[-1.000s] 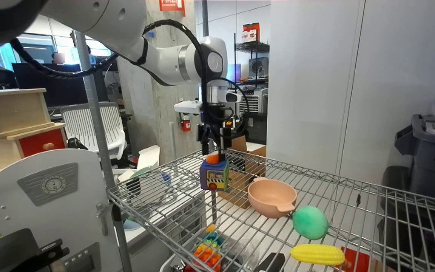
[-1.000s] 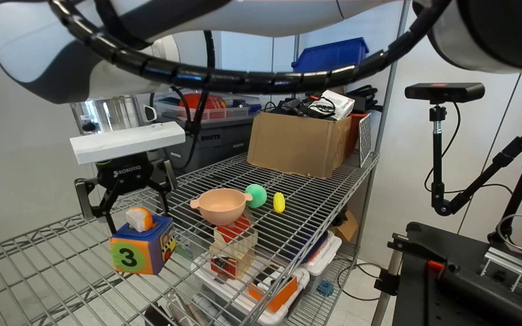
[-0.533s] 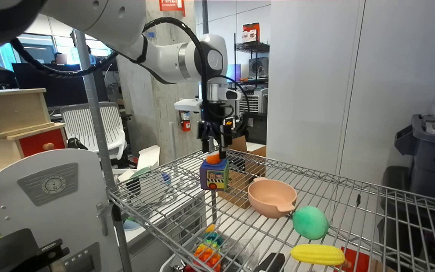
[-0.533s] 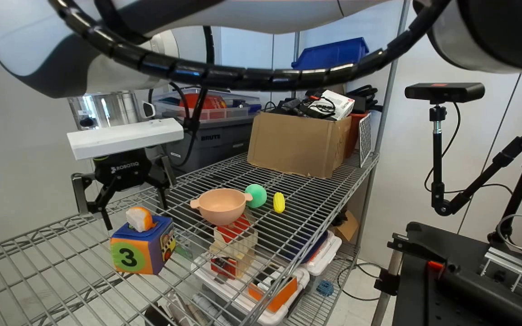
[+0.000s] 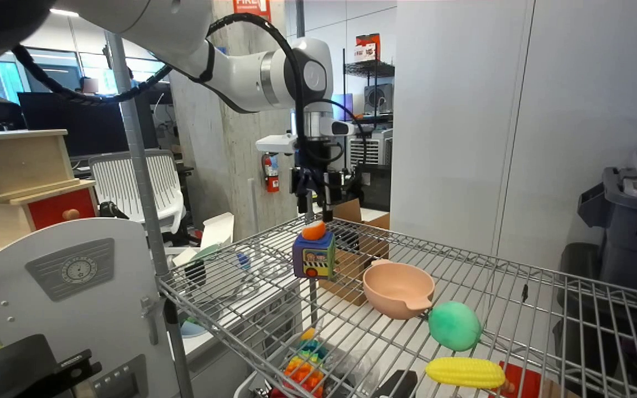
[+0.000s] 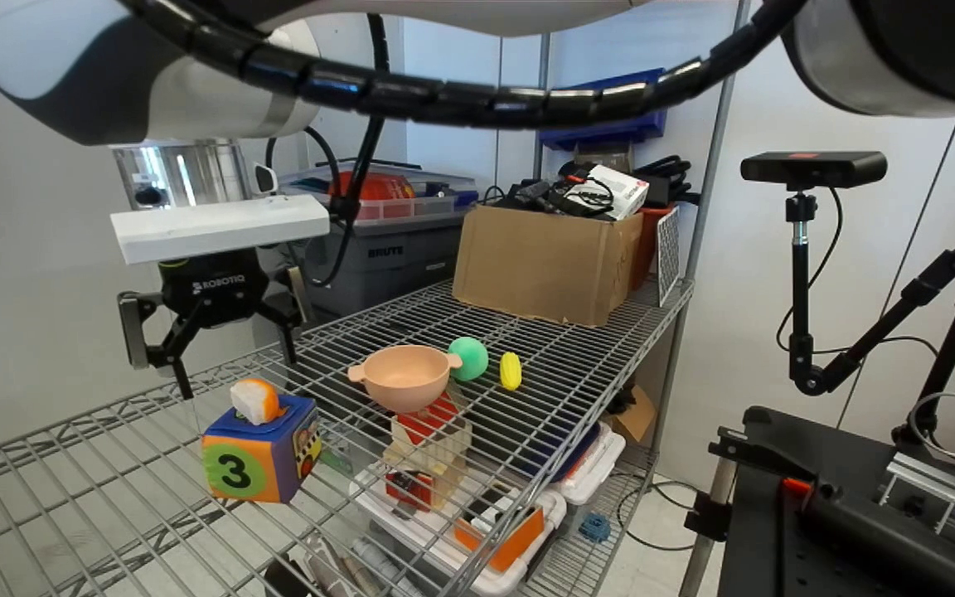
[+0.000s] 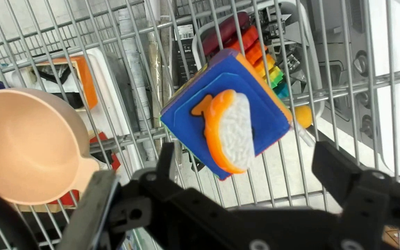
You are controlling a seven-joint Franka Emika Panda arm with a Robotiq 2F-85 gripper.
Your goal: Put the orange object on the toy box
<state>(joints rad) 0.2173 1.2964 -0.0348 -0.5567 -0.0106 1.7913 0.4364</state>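
The orange object [image 5: 313,230] lies on top of the toy box [image 5: 314,257], seen in both exterior views. It is rounded orange on one side with a white textured face, clear in an exterior view [image 6: 255,401] and in the wrist view [image 7: 229,132]. The toy box is a small cube with a blue top [image 7: 266,118], and a green "3" face in an exterior view [image 6: 237,473]. It stands on the wire shelf. My gripper [image 6: 237,373] is open and empty above the box, fingers wide apart in the wrist view [image 7: 243,156], touching neither thing.
A peach bowl [image 5: 398,290] stands beside the toy box on the wire shelf [image 5: 517,309]. A green ball [image 5: 454,326] and a yellow corn toy [image 5: 465,372] lie beyond it. A large brown cardboard box [image 6: 544,265] stands at the shelf's far end.
My open gripper has risen away from the orange object and shifted slightly left in an exterior view. The orange object and the toy box have stayed in place.
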